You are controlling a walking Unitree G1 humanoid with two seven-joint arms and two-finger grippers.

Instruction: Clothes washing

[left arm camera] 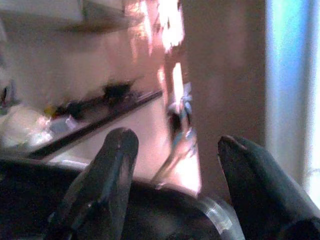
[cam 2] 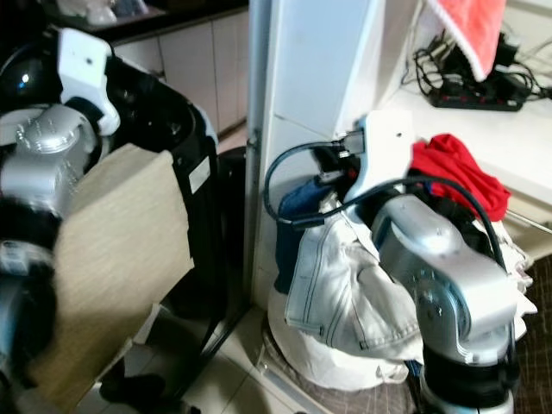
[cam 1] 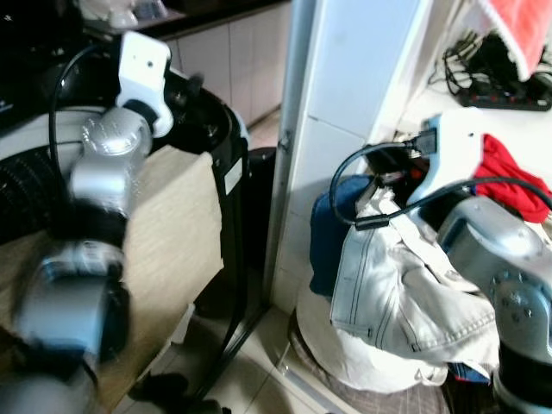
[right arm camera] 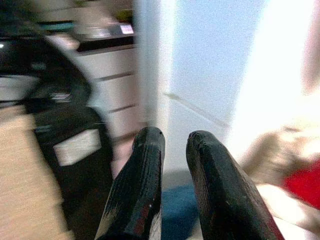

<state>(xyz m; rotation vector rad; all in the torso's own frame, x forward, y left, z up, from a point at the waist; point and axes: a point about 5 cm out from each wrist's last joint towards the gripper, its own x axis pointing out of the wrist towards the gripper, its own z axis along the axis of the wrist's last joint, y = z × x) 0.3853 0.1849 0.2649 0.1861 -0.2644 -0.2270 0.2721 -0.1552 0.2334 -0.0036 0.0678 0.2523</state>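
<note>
A black washing machine (cam 1: 217,129) stands at the left, with a beige cloth (cam 1: 172,228) draped over its front. My left arm is raised in front of it; in the left wrist view the left gripper (left arm camera: 175,140) is open and empty above the machine's dark rim. To the right of a white pillar lies a laundry pile: pale denim jeans (cam 1: 388,285) on top, a blue garment (cam 1: 326,233) behind and a red garment (cam 1: 511,179) at the back. My right gripper (right arm camera: 176,134) hovers over the pile, fingers nearly together with nothing between them.
The white pillar (cam 1: 345,103) separates the machine from the pile. A counter at the far right carries a black power strip (cam 1: 504,99) with cables and a hanging red towel (cam 1: 522,30). White cabinets (cam 1: 233,52) stand behind. Tiled floor (cam 1: 254,371) lies below.
</note>
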